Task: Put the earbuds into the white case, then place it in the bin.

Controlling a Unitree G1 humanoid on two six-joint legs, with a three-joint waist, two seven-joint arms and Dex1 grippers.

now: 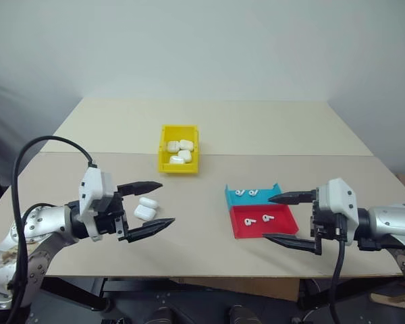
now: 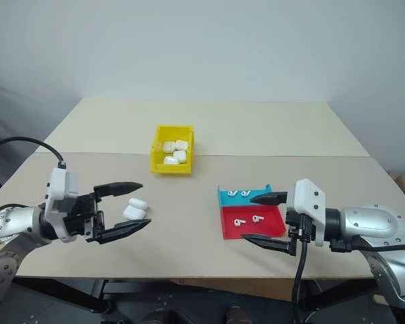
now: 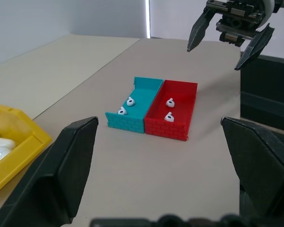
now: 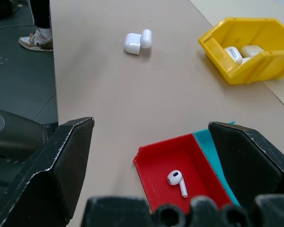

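Lay open on the table (image 1: 209, 223), the case (image 1: 146, 208), lid flipped back beside its body, just between the spread black fingers of the left gripper (image 1: 145, 211) in the head views, though height above it hard to judge. Ran its long axis roughly away from the robot and a touch to the right, lid end farther off, hinge line crosswise between the two halves. Rested well apart to the right, the earbuds: two in the red tray (image 1: 244, 229) at (image 1: 250, 220) and (image 1: 267, 218), two more in the teal tray (image 1: 231, 196). Hung wide open and empty beside the red tray, the right gripper (image 1: 291, 219); equally wide and empty, the left. Sat farther back, the bin (image 1: 163, 150), already holding several white cases. Best handled, by the look of it, with one bud pinched by its stem from the red tray, carried over and lowered stem-first into the open body, the left steadying the case against tipping. Risky otherwise: tiny, glossy, easy to squirt out.
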